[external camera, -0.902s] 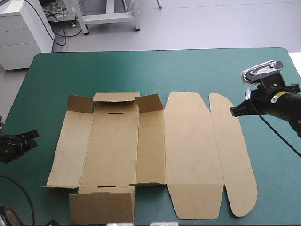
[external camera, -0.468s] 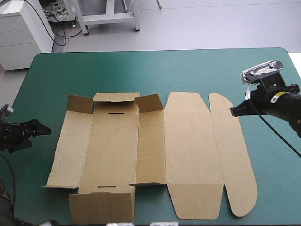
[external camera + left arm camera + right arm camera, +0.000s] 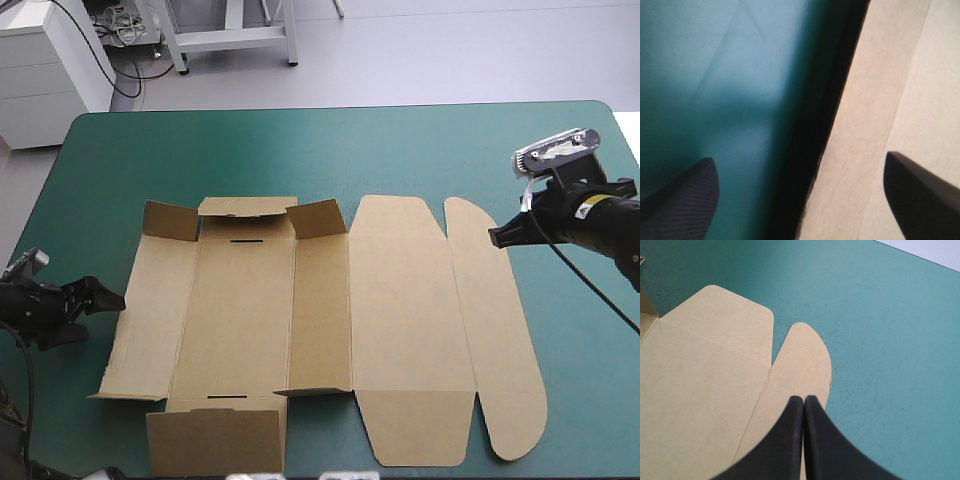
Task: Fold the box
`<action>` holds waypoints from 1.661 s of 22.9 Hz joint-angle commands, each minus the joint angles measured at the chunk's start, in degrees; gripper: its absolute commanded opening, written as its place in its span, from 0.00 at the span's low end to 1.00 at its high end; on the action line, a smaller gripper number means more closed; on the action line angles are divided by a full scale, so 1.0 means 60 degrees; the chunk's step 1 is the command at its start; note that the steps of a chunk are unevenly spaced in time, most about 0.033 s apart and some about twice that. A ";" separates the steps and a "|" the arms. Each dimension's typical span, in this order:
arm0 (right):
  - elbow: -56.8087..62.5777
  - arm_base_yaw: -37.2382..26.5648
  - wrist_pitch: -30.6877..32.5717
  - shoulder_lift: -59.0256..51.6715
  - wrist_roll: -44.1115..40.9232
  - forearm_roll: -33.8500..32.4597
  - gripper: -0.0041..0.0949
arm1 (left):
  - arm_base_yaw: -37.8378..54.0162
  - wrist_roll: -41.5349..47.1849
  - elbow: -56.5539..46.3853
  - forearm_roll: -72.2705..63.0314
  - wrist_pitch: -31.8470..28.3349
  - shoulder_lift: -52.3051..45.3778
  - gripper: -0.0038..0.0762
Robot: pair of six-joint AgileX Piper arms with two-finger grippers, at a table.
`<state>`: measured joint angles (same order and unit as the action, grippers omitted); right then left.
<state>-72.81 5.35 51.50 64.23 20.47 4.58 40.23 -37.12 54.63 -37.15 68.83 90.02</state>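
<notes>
High view: the brown box (image 3: 400, 320), a flat cut sheet, lies mid-table, its near flaps reaching the table's (image 3: 300, 140) near edge; the small flaps at its far left stand slightly raised. The teal-green cover (image 3: 330, 150) is bare in a broad band along the far edge and in narrower strips at both side edges. The left gripper (image 3: 100, 312) sits low by the left edge, fingers spread wide, pointing at the box's left edge from just beside it. The right gripper (image 3: 497, 237) is raised near the right edge, fingers pressed to one point by the rounded flap's far end. Left wrist view: black fingers far apart, with the box's shadowed left edge running between them. Right wrist view: fingers meet in one arch above the rounded flap, with open cover beyond.
</notes>
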 commanded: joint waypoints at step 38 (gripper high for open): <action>-0.0241 -0.0091 -0.0829 -0.0155 0.0251 0.0283 0.02 | -0.2155 -0.0459 -0.2356 -0.0731 0.0774 -0.0828 0.39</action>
<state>-72.74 5.35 50.14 64.23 21.49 5.80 27.99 -40.33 40.32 -41.23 67.98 85.88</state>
